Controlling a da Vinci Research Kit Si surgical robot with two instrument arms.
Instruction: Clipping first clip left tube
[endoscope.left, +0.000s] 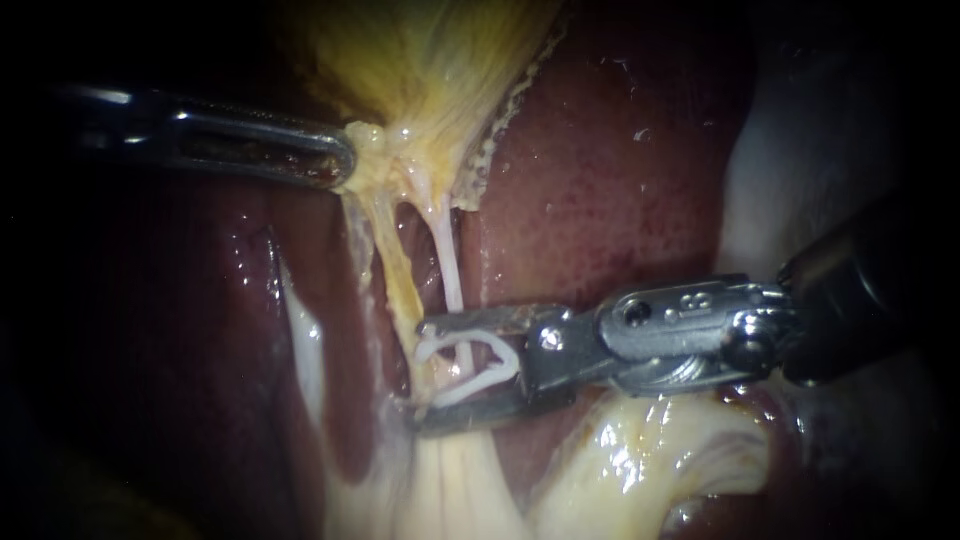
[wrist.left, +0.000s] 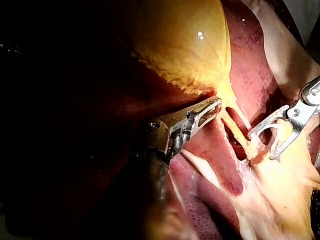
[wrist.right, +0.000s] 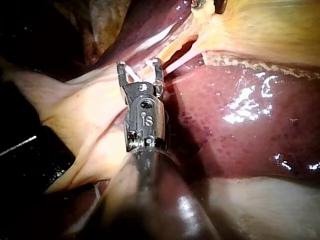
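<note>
**Endoscope.** The left instrument comes in from the left, its jaws closed on the neck of the gallbladder. I judge it holds the neck toward the far side so that the two tubes below stand taut and apart over the liver. The right instrument reaches across from the right. Its jaws stand wide apart, with an open white clip seated against both. The left tube, thicker and yellow, runs down to the jaw tips and seems to sit just inside the gap. The thin right tube crosses that gap too; I cannot tell whether in front or behind.

**Left wrist.** The left jaws pinch the yellow neck. Ahead of them the tubes stretch to the right instrument, whose spread jaws straddle their lower end.

**Right wrist.** The right instrument shows white clip legs at both tips. The tubes lie just ahead, by one tip. How deep the left tube sits is unclear.
</note>
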